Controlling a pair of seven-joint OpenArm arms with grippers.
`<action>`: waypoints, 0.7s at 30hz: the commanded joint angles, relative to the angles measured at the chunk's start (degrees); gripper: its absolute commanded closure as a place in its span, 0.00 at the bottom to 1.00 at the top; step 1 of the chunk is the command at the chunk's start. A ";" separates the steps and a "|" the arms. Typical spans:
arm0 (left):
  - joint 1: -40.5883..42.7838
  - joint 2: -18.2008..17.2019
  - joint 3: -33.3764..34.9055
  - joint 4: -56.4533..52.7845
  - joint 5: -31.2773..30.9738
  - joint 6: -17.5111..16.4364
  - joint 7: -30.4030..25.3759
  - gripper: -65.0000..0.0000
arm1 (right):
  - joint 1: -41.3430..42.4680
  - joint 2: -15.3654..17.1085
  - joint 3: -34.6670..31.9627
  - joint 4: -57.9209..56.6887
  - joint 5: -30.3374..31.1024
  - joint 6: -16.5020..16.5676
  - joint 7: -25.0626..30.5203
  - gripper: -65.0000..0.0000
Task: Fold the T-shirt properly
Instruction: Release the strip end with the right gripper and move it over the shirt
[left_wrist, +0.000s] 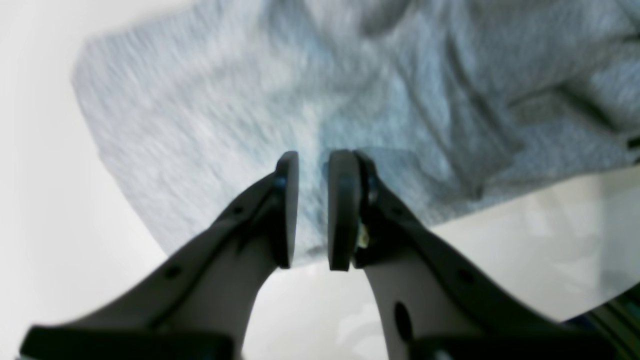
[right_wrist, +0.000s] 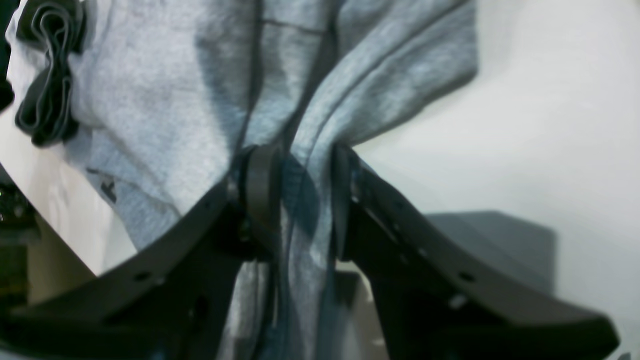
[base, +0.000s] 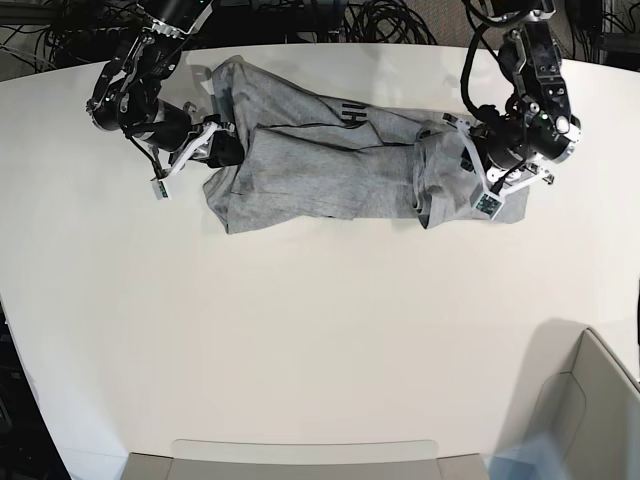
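The heather-grey T-shirt (base: 320, 170) lies crumpled and stretched sideways across the far part of the white table, with black lettering (base: 352, 115) showing near its top edge. My right gripper (base: 205, 140) is at its left end and is part open around a bunched fold of the cloth (right_wrist: 305, 200). My left gripper (base: 487, 190) is at its right end. In the left wrist view the pads (left_wrist: 342, 210) stand a narrow gap apart, with the shirt (left_wrist: 310, 235) below them. The cloth is folded over itself near the left gripper.
A grey bin (base: 590, 400) stands at the front right and a flat tray edge (base: 300, 455) at the front. Cables lie behind the table (base: 380, 20). The table's edge (left_wrist: 615, 305) is close to the left gripper. A dark rolled band of cloth (right_wrist: 47, 75) shows at the upper left of the right wrist view.
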 joint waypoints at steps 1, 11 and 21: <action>0.14 -0.89 -0.21 1.02 -0.15 -0.06 -0.51 0.84 | -0.20 -0.10 -1.18 -0.12 -3.39 0.97 -3.31 0.73; 0.49 -0.89 -0.21 1.10 -0.15 -0.06 -0.51 0.84 | 1.56 -0.10 -8.21 -3.37 -3.74 0.97 -2.87 0.73; 0.49 -1.77 -0.29 1.19 -0.15 -0.06 -0.51 0.84 | 5.16 1.83 -15.07 -11.90 -3.83 0.97 2.84 1.00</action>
